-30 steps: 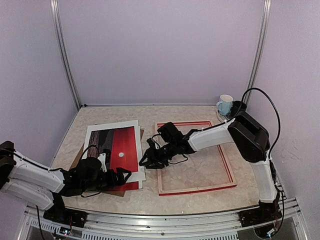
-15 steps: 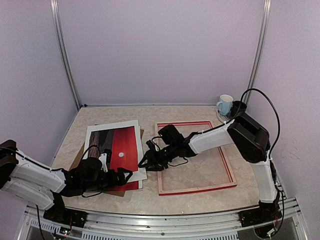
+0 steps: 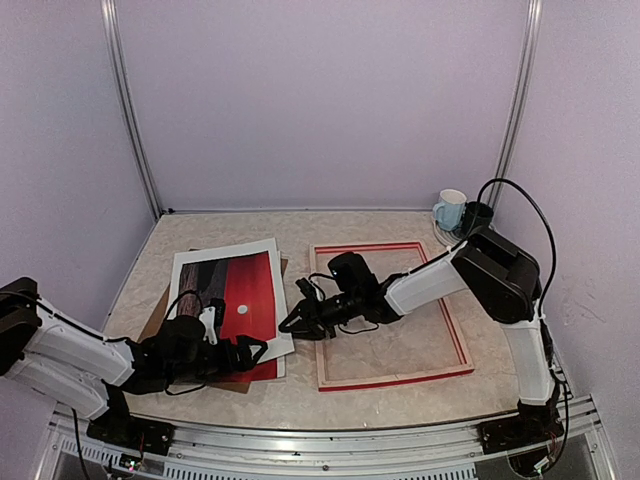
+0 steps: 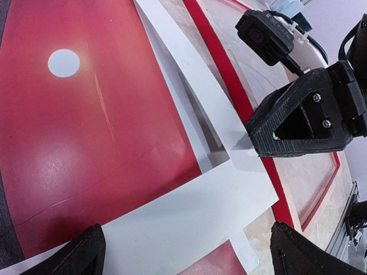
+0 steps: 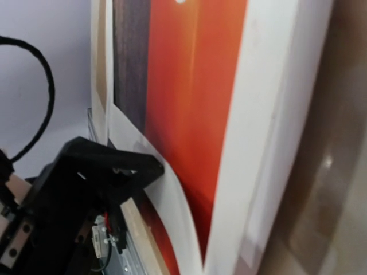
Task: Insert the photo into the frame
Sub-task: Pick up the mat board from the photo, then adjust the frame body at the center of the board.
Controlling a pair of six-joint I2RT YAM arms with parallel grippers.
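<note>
Just beneath the left gripper point(image 3: 252, 356), whose jaws gape wide, lies the photo point(image 3: 248, 295), bordered by a white mat point(image 4: 189, 212). The right gripper point(image 3: 289, 323) touches the mat's near corner; whether it pinches the mat, I cannot tell. The frame point(image 3: 395, 378) lies flat behind that gripper.

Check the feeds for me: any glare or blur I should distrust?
Top external: sharp, evenly lit, bright glint on the front rail. Left wrist: crisp, soft sheen across the photo. Right wrist: too close, the white mat smeared out of focus.
</note>
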